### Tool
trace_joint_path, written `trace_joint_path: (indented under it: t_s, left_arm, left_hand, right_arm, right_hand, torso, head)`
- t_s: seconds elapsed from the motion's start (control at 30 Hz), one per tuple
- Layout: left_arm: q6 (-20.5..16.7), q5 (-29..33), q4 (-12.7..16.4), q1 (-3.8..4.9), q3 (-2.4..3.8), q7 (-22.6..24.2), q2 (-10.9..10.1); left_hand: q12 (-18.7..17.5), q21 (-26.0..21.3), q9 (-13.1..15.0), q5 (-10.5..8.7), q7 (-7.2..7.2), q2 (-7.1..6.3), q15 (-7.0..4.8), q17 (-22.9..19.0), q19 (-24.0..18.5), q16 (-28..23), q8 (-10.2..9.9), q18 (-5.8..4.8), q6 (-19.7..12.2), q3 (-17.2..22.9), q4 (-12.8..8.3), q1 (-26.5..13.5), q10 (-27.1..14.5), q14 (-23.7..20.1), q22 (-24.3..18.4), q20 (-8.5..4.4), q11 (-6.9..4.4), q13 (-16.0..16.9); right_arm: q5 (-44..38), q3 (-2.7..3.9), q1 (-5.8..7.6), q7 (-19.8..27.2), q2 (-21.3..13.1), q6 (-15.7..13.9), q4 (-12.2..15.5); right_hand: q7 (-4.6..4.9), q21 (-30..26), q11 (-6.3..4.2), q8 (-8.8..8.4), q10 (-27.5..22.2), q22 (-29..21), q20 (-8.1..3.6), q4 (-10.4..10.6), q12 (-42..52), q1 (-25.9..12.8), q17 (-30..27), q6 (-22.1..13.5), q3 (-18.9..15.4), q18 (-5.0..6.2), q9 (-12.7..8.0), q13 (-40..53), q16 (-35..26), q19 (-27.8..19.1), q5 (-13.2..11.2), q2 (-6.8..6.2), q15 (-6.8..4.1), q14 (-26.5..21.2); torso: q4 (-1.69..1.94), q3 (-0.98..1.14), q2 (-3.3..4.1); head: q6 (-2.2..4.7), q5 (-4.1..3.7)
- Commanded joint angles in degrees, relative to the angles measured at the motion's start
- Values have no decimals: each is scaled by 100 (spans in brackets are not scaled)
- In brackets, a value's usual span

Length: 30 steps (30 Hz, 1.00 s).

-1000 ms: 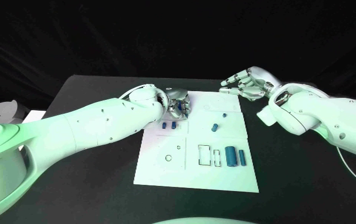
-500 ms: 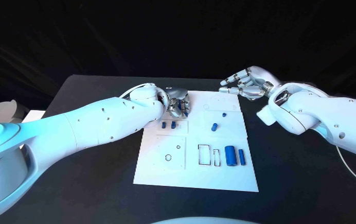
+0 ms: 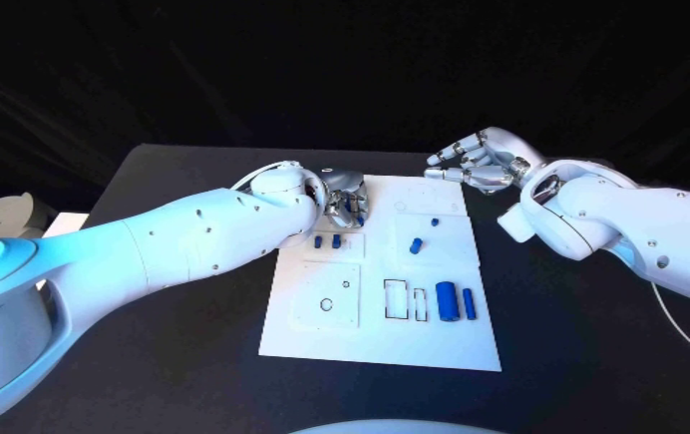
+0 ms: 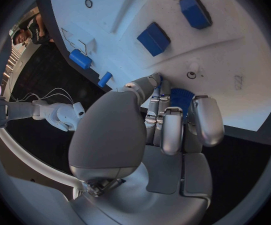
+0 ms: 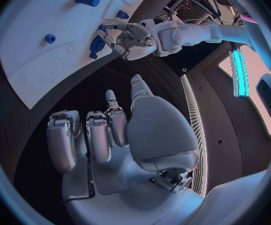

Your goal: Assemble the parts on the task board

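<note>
Head view first: left robot hand (image 3: 342,202) lowered onto the far left corner of the white task board (image 3: 324,331), fingers curled down, likely placed there to work a blue part (image 4: 180,98) close to its seat. Left wrist view adds what the head view hides: that blue part sits between the fingertips, seemingly pinched right at the board surface, two blue blocks (image 4: 153,38) lying just beyond. Right robot hand (image 3: 476,166) held off the far right corner of the board above the black counter (image 3: 575,324), probably parked clear of the work. Right wrist view confirms fingers loosely bent and apart, nothing in them. More blue parts, among them a cylinder (image 3: 448,301), resting near the board's right side.
</note>
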Motion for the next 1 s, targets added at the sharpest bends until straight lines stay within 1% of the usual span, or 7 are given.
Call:
trace_joint_path:
  t_s: [0.03,0.37,0.6,0.73,0.8,0.93,1.0]
  left_arm:
    - [-148,215,58,-27,-2,-120,-45]
    - [-547,613,346,-27,51,-173,-297]
    - [-799,799,579,-25,125,-125,-532]
    - [-815,898,784,-25,161,-148,-716]
    - [-800,930,873,-25,173,-170,-801]
    - [-782,971,969,-25,188,-210,-948]
    - [-757,984,974,-26,191,-220,-1006]
  left_hand:
    - [-65,20,-4,-3,1,-11,4,-21,68,28,-60,-72,36,50,-18,-82,43,270,10,10,2,-1]
    - [-185,38,-21,-9,20,-72,17,-84,71,11,-133,-77,31,74,-49,-186,68,258,36,21,20,-16]
    - [-209,52,-20,4,21,-86,18,-89,76,13,-141,-80,58,84,-65,-206,104,257,51,23,18,-14]
    - [-226,50,-20,5,21,-103,17,-94,76,13,-149,-79,69,82,-72,-226,118,257,51,24,19,-14]
    - [-226,50,-20,5,21,-103,17,-94,76,13,-149,-79,69,82,-72,-226,118,257,51,24,19,-14]
    - [-233,48,-21,5,21,-109,18,-99,76,12,-153,-78,71,81,-75,-234,122,256,50,24,19,-14]
    - [-239,52,-21,5,20,-113,17,-97,77,14,-155,-79,77,80,-76,-241,130,256,54,25,18,-14]
  right_arm:
    - [-16,0,-3,39,10,17,3]
    - [-13,0,-3,41,12,14,-1]
    - [-9,0,-3,43,9,17,-10]
    - [-5,0,-3,45,10,23,-12]
    - [-3,0,-3,45,9,25,-13]
    - [-2,0,-3,45,-1,24,-10]
    - [-2,0,-3,44,-5,24,-5]
  right_hand:
    - [2,-21,-28,-10,87,1161,-13,-11,31,-3,1320,17,-28,9,8,881,-19,391,5,55,-29,550]
    - [2,-21,-29,-10,87,1161,-13,-6,30,-6,1322,18,-32,9,8,881,-18,391,-1,64,-29,551]
    - [2,-21,-29,-10,87,1161,-13,-6,30,-6,1322,18,-32,9,8,881,-18,391,-1,64,-29,551]
    - [2,-21,-29,-10,87,1161,-13,-6,30,-6,1322,18,-32,9,8,881,-18,391,-1,64,-29,551]
    - [2,-21,-29,-10,87,1161,-13,-6,30,-6,1322,18,-32,9,8,881,-18,391,-1,64,-29,551]
    - [2,-21,-29,-10,87,1161,-13,-6,30,-6,1322,18,-32,9,8,881,-18,391,-1,64,-29,551]
    - [2,-21,-29,-10,87,1161,-13,-6,30,-6,1322,18,-32,9,8,881,-18,391,-1,64,-29,551]
  torso:
    - [-9,2,2]
    - [9,3,-8]
    - [15,1,-7]
    - [3,1,2]
    - [-1,-2,6]
    - [14,-2,0]
    - [16,0,0]
  head:
    - [14,-10]
    - [30,-29]
    - [48,-16]
    - [66,-3]
    - [62,-5]
    - [68,-21]
    - [41,-19]
